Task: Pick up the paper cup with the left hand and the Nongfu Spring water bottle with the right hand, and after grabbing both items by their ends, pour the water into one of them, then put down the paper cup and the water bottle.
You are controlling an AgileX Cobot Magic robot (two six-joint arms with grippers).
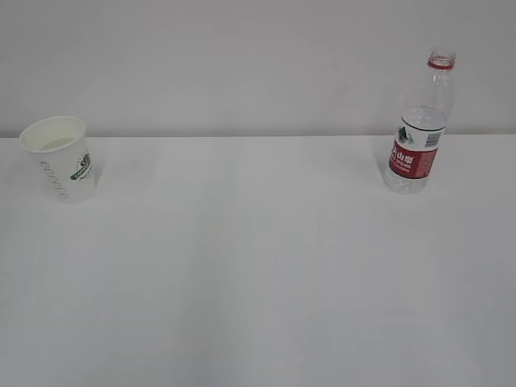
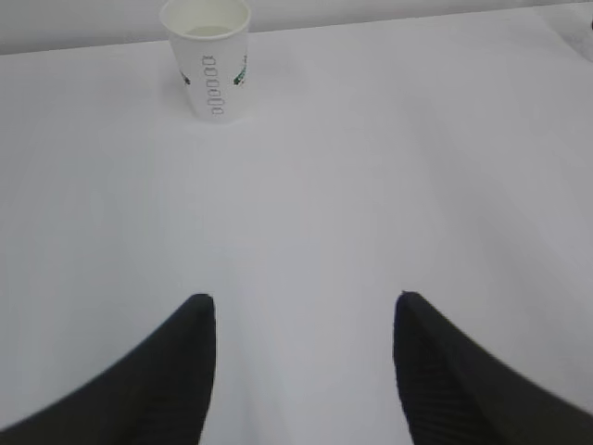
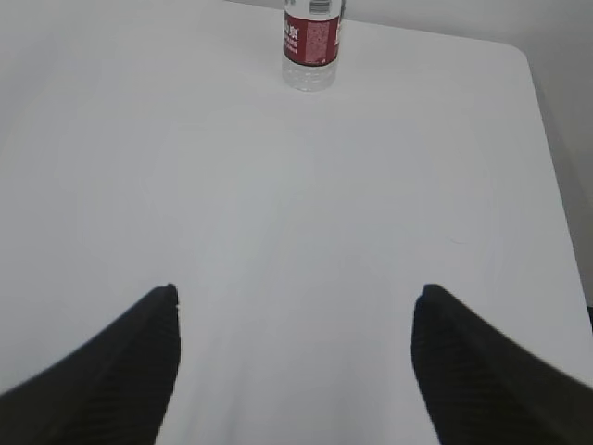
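Exterior view: white table (image 1: 258,274). The paper cup (image 1: 60,157) stands upright near the far edge at 9 o'clock, rim up, green logo facing the camera's right. The Nongfu Spring water bottle (image 1: 419,129) stands upright at 3 o'clock, uncapped, red label low on its body; well apart from the cup. Neither arm appears in this view.

Left wrist view: the left hand (image 2: 304,311) has its two black fingers (image 2: 157,380) spread wide over bare tabletop, nothing between them. Cup at 11 o'clock, well away from the fingertips. A column of small printed marks runs down its side, read more clearly here than from outside. The cream interior shows, but whether water lies in it I cannot tell.

Right wrist view: the right hand (image 3: 296,292) likewise spread, holding nothing. Bottle at 12 o'clock, far off; only its lower body and label are in frame, neck cut off. The table's right edge and rounded far corner show only here.
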